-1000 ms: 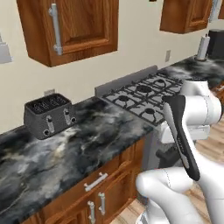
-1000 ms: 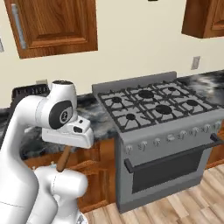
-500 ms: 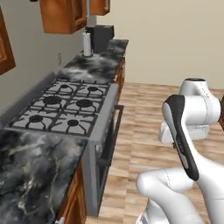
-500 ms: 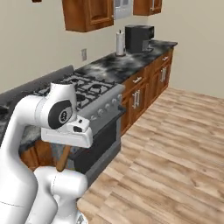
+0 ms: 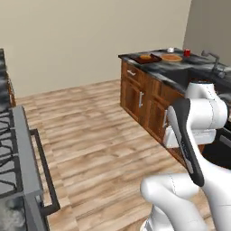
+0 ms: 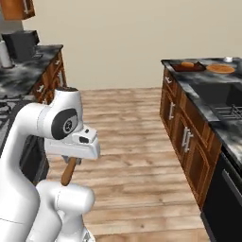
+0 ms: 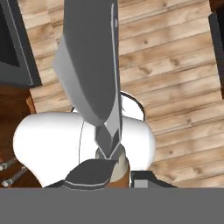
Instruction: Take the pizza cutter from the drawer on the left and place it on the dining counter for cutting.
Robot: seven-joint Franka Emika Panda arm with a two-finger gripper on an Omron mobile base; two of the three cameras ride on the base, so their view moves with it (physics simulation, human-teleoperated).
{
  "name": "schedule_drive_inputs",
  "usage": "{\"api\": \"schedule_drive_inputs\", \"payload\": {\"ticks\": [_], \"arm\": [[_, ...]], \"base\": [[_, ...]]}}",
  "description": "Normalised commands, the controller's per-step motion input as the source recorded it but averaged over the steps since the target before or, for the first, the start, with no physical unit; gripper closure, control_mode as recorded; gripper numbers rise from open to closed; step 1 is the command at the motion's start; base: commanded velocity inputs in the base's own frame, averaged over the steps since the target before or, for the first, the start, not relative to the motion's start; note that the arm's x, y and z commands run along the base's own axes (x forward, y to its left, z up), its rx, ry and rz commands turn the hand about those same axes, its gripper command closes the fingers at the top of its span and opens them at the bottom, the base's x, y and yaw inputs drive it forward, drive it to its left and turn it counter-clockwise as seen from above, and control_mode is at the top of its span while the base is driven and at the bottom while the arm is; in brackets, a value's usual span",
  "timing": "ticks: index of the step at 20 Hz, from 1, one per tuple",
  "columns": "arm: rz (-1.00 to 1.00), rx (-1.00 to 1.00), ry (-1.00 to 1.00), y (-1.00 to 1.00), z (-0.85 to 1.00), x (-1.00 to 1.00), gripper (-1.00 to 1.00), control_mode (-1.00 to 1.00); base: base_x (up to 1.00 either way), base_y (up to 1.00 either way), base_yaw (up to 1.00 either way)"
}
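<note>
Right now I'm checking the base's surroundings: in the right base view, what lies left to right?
Wall counter → pizza cutter, its handle hanging under the hand → wood floor → dining counter → pizza.

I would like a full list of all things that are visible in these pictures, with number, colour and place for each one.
dining counter: one, black-grey marbled stone on reddish wood cabinets, at the right.
sink: one, dark, inset in the dining counter.
faucet: one, grey, behind the sink.
pizza: one, round and orange, at the far end of the dining counter.
tray: one, dark, beside the pizza, with something orange on it.
red cup: one, near the pizza.
stove: one, grey with black grates, at the left.
floor: light wood planks.
pizza cutter: one, grey wheel and brown handle, held in the gripper.
gripper: one, dark fingers shut on the pizza cutter.
</note>
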Motion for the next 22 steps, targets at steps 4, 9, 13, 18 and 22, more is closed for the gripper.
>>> {"api": "schedule_drive_inputs", "payload": {"ticks": [4,9,13,18,22], "arm": [[0.00,0.00,0.00,0.00,0.00,0.00,1.00,1.00],[0.00,0.00,0.00,0.00,0.00,0.00,1.00,1.00],[0.00,0.00,0.00,0.00,0.00,0.00,1.00,1.00],[0.00,0.00,0.00,0.00,0.00,0.00,1.00,1.00],[0.00,0.00,0.00,0.00,0.00,0.00,1.00,1.00]], "base": [[0.10,0.00,-0.83],[0.45,0.18,-0.63],[0.83,0.31,-0.46],[0.96,0.65,-0.34],[0.97,0.86,-0.28]]}}
